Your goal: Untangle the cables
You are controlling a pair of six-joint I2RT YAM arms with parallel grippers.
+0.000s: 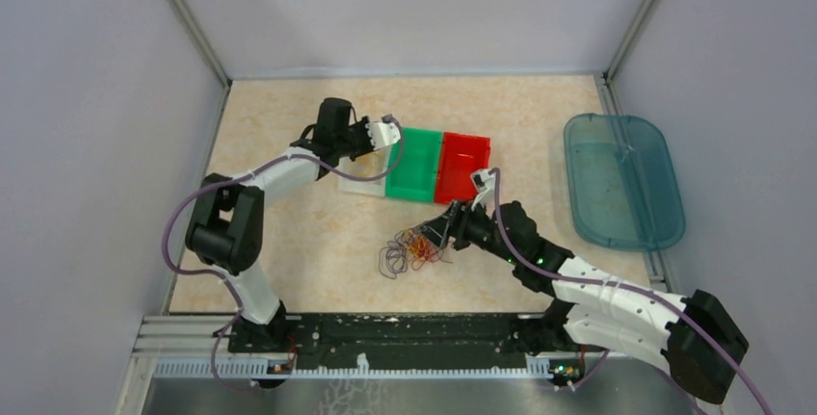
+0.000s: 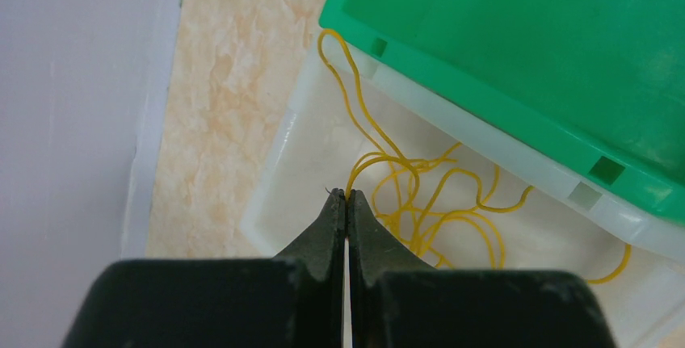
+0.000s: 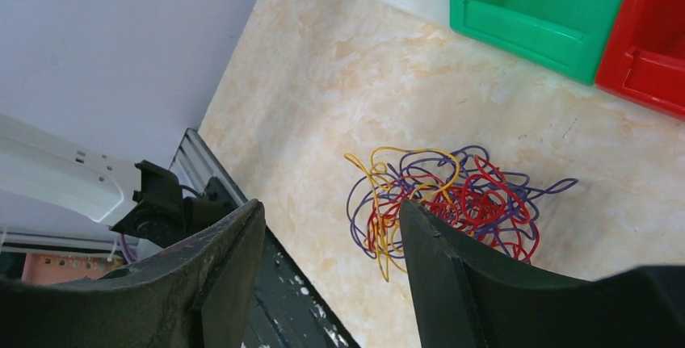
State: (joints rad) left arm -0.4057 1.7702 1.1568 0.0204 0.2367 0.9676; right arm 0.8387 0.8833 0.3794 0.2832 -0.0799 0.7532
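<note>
**Tangle just ahead of the open right claw; left claw closed over the white bin**

At the far left, the left claw (image 2: 346, 194) is held over the white bin (image 2: 273, 203) with its jaws pressed together. A loose yellow cable (image 2: 420, 194) is coiled on that bin's floor, one loop draped over the rim under the green bin (image 2: 517, 49). One strand runs right up to the closed tips, and it cannot be told whether it is pinched or merely passed.

Further right, past the green bin, the red bin (image 1: 462, 167) is seen with nothing visible in it.

In front of the bins, the remaining cables (image 3: 452, 199) are heaped on the bare surface (image 3: 339, 65) as one knot of red, purple and yellow. The heap is spread slightly wider across the right wrist view than along it. Purple and yellow loops stick out at its left edge, and one purple end trails off to the right.

The right claw (image 3: 329, 211) is held open and empty, with the heap just beyond its tips and slightly right of the gap. This arm is judged much the nearer. A short reach forward and down is called for, aimed at an outlying loop and not the dense red middle.

At the far right, the teal tray (image 1: 621, 179) lies well apart.
</note>
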